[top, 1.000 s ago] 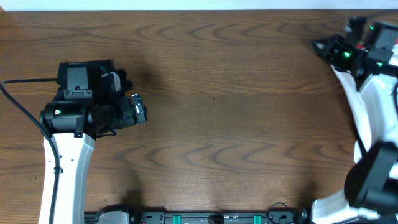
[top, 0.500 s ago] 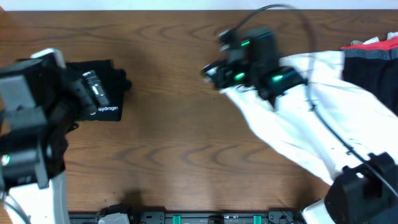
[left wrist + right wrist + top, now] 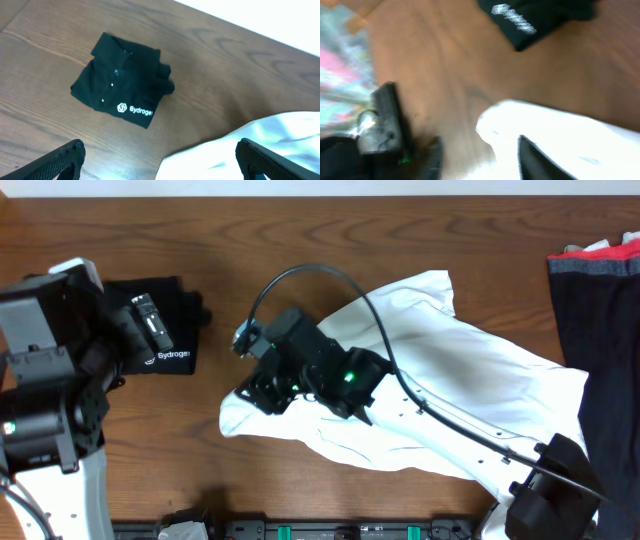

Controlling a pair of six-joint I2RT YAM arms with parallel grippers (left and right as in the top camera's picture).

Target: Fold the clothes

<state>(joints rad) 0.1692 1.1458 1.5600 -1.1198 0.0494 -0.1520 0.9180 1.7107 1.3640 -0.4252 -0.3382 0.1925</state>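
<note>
Right gripper (image 3: 258,385) jaws parted at the white T-shirt (image 3: 470,380) edge. Left gripper (image 3: 162,162) wide open above the black shirt (image 3: 122,85).

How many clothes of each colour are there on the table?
White: 1, the T-shirt
Black: 2, the folded shirt and the dark garment at the right edge
Red: 1, the scrap peeking out above it
Total: 4

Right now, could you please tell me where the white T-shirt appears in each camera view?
Overhead: white T-shirt spread from centre to right.
Left wrist: bottom right corner.
Right wrist: lower right, blurred.
Shared landmark: the black folded shirt with white lettering.
</note>
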